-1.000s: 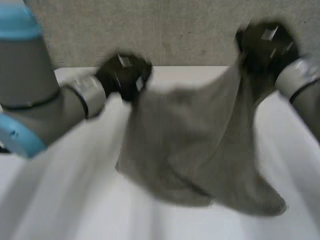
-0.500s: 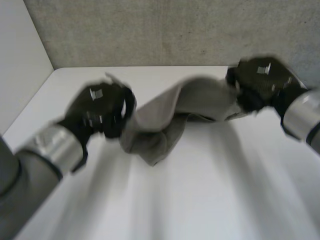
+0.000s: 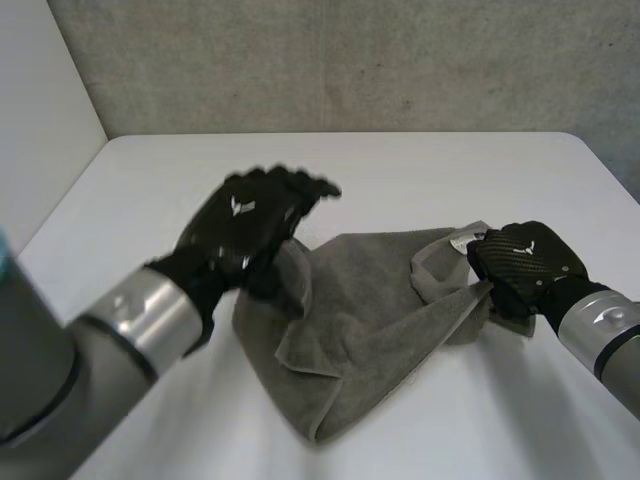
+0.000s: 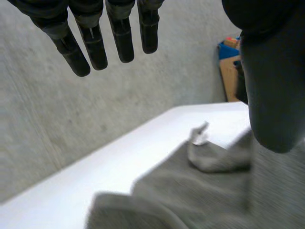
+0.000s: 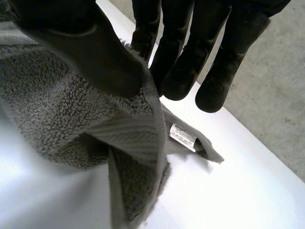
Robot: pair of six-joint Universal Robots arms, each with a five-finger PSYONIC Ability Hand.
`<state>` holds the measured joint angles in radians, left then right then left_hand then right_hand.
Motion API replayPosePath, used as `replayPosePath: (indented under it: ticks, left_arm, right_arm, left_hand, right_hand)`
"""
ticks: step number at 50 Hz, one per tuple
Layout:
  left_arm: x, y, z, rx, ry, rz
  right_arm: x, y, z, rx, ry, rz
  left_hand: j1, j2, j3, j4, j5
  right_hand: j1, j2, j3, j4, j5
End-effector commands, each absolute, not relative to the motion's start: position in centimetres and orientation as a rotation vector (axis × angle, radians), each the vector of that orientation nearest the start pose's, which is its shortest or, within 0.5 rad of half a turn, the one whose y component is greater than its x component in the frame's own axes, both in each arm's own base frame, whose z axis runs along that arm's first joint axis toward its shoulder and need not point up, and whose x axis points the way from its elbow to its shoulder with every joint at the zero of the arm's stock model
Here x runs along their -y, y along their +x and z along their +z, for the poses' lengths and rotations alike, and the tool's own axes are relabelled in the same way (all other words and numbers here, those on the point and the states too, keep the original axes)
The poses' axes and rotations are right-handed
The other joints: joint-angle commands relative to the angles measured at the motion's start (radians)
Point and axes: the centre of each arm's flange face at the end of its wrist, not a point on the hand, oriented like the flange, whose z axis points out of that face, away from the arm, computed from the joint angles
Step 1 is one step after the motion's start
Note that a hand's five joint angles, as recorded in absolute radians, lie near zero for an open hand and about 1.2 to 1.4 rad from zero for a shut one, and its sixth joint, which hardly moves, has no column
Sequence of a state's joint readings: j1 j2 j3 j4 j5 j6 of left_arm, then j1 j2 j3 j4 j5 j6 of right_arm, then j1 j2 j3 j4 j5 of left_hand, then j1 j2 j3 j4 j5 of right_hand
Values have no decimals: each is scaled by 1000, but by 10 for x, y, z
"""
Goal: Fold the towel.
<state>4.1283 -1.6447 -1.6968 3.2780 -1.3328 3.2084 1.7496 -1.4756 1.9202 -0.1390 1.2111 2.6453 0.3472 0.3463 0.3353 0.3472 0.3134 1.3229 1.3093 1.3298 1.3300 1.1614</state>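
Fingers on your left hand [image 3: 245, 225] were straight and spread, holding nothing, over the left end of the grey towel [image 3: 365, 320], which lay rumpled mid-way across the white table [image 3: 400, 165]. Your right hand [image 3: 520, 265] had its right edge pinched between thumb and fingers.

Soft, even light; faint shadow beneath towel [image 3: 370, 300]

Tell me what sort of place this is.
Likely a robotics lab or workshop, not a home: a white table against a raw concrete wall, with what looks like a cardboard box beyond it.
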Motion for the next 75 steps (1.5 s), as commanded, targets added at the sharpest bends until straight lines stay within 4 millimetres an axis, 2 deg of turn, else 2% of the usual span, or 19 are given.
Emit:
replayPosePath:
  ticks: [1,2,3,5,6,7,8,10,13,20,24,30,37,43,55,65,70,75]
  left_arm:
    - [222,-311,240,1869,-965,1764]
    - [225,-313,228,1915,-1060,1731]
    - [225,-313,228,1916,-1061,1730]
    - [228,-313,209,1992,-1273,1657]
    - [228,-313,209,1992,-1274,1656]
    - [228,-314,201,2008,-1380,1614]
    - [228,-314,201,2008,-1381,1613]
    - [227,-314,189,2025,-1526,1526]
    - [221,-313,184,2031,-1577,1470]
    - [209,-309,183,2029,-1588,1443]
    - [205,-305,198,1985,-1564,1533]
    - [197,-301,199,1936,-1550,1612]
    - [176,-301,179,1802,-1583,1619]
    - [168,-298,165,1813,-1596,1568]
    - [170,-299,147,1794,-1711,1553]
    - [186,-309,138,1741,-1718,1651]
    - [192,-313,141,1721,-1699,1691]
    - [197,-316,147,1708,-1685,1724]
  right_arm:
    - [238,209,179,-2203,-1066,-1762]
    - [238,209,179,-2203,-1066,-1761]
    - [239,208,178,-2207,-1063,-1761]
    - [238,208,177,-2209,-1063,-1757]
    - [238,208,176,-2210,-1063,-1755]
    - [238,208,176,-2210,-1063,-1755]
    - [238,208,173,-2216,-1064,-1745]
    - [238,208,170,-2221,-1066,-1736]
    - [238,208,166,-2231,-1068,-1719]
    - [238,208,162,-2240,-1074,-1698]
    - [238,208,162,-2241,-1074,-1696]
    - [238,209,157,-2249,-1077,-1674]
    - [238,208,157,-2253,-1076,-1671]
    - [238,209,156,-2254,-1077,-1666]
    - [237,209,155,-2254,-1079,-1659]
    - [236,210,149,-2267,-1081,-1630]
    - [235,210,149,-2267,-1084,-1628]
    - [235,210,149,-2265,-1088,-1628]
  left_hand:
    - [-57,-56,-46,-57,-198]
    - [-57,-56,-45,-57,-198]
    - [-57,-56,-45,-57,-198]
    - [-57,-56,-45,-57,-198]
    - [-57,-56,-45,-57,-198]
    - [-60,-59,-48,-60,-201]
    - [-60,-59,-48,-60,-201]
    - [-63,-62,-51,-63,-204]
    - [-66,-65,-54,-66,-207]
    - [-78,-77,-66,-78,-219]
    - [-87,-86,-75,-87,-227]
    - [-87,-86,-75,-87,-227]
    - [-66,-65,-54,-66,-207]
    - [-55,-54,-43,-55,-195]
    - [45,46,57,45,-95]
    - [198,199,210,198,57]
    - [403,404,415,403,262]
    - [506,507,518,506,365]
  right_hand:
    - [73,87,66,66,60]
    - [73,87,66,66,60]
    - [73,87,66,66,60]
    - [73,87,66,66,60]
    - [73,87,66,66,60]
    - [73,87,66,66,60]
    - [73,87,66,66,60]
    - [73,87,66,66,60]
    - [73,87,66,66,60]
    - [73,87,66,66,60]
    - [73,87,66,66,60]
    - [73,87,66,66,60]
    - [73,87,66,66,60]
    - [73,87,66,66,60]
    - [73,87,66,66,60]
    - [73,87,66,66,60]
    - [73,87,66,66,60]
    - [73,87,66,66,60]
